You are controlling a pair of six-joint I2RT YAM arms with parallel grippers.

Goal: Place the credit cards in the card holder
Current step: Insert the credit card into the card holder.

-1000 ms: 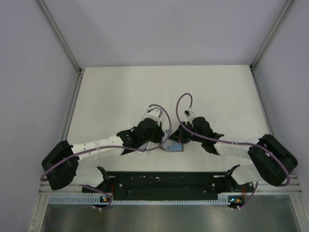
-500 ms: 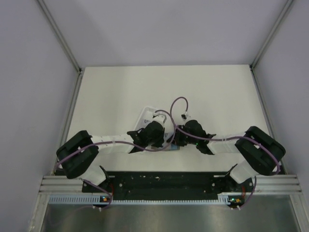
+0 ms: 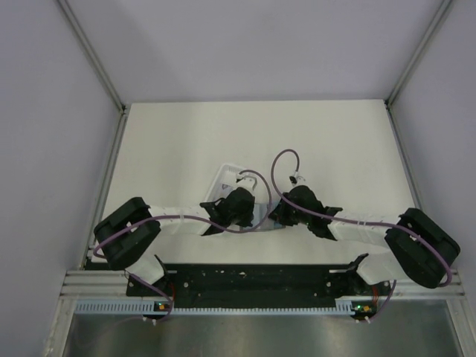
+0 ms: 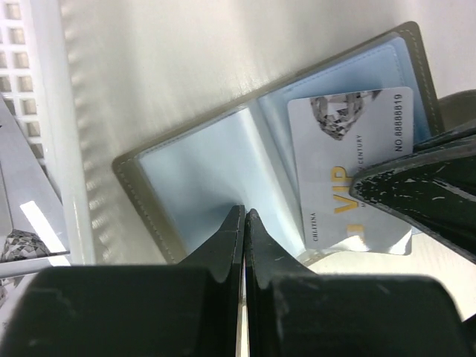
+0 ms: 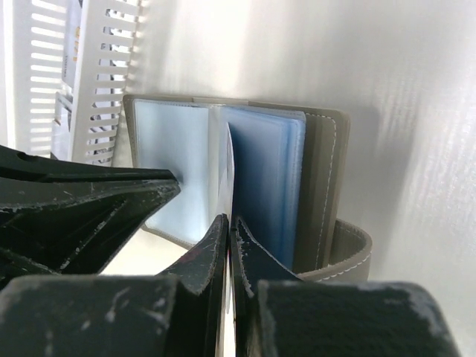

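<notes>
The card holder (image 4: 201, 171) lies open on the table, grey cover down, bluish pockets up. It also shows in the right wrist view (image 5: 323, 186) and as a sliver between the two grippers in the top view (image 3: 262, 224). My left gripper (image 4: 244, 216) is shut, its tips pressing on the left pocket. My right gripper (image 5: 229, 219) is shut on a credit card (image 4: 349, 163), pale with gold "VIP" print. The card lies over the holder's right pocket, its near end past the holder's edge. More credit cards (image 4: 18, 238) lie in the white tray.
The long white slotted tray (image 3: 225, 178) lies just left of and behind the card holder, close to my left gripper; it shows in the left wrist view (image 4: 52, 149) and the right wrist view (image 5: 100, 74). Grey walls enclose the table.
The left arm has drawn its elbow in and its gripper has come down, uncovering more of the white tray. The right arm swung in and back out. Both grippers stay at the card holder.
</notes>
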